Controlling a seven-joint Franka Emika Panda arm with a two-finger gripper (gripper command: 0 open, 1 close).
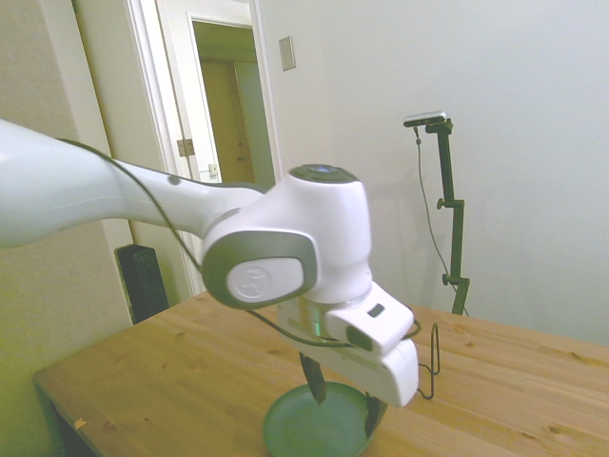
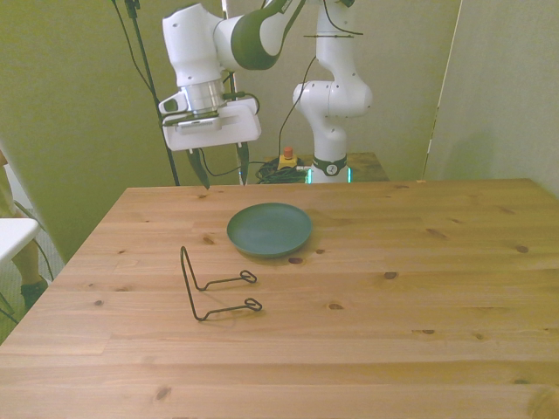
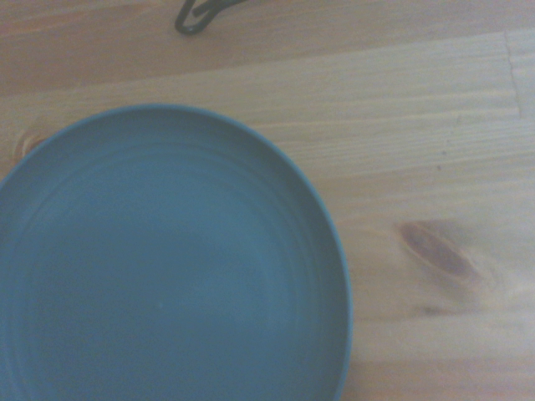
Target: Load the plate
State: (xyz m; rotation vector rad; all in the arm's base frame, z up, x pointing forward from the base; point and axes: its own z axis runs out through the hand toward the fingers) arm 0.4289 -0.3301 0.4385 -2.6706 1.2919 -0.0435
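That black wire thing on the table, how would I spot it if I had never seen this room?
Start at the wooden table, then find the round teal plate lying flat near its middle. The black wire stand sits apart from the plate, closer to the camera and toward the front view's left. Unlike the solid plate, it is just thin bent wire: an upright loop with two prongs lying on the wood.

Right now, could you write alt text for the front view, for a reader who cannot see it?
A white robot gripper, fingers open and empty, hangs above the far edge of a wooden table. A teal plate lies flat and empty on the table, and a thin black wire stand sits nearer the camera, toward the front view's left.
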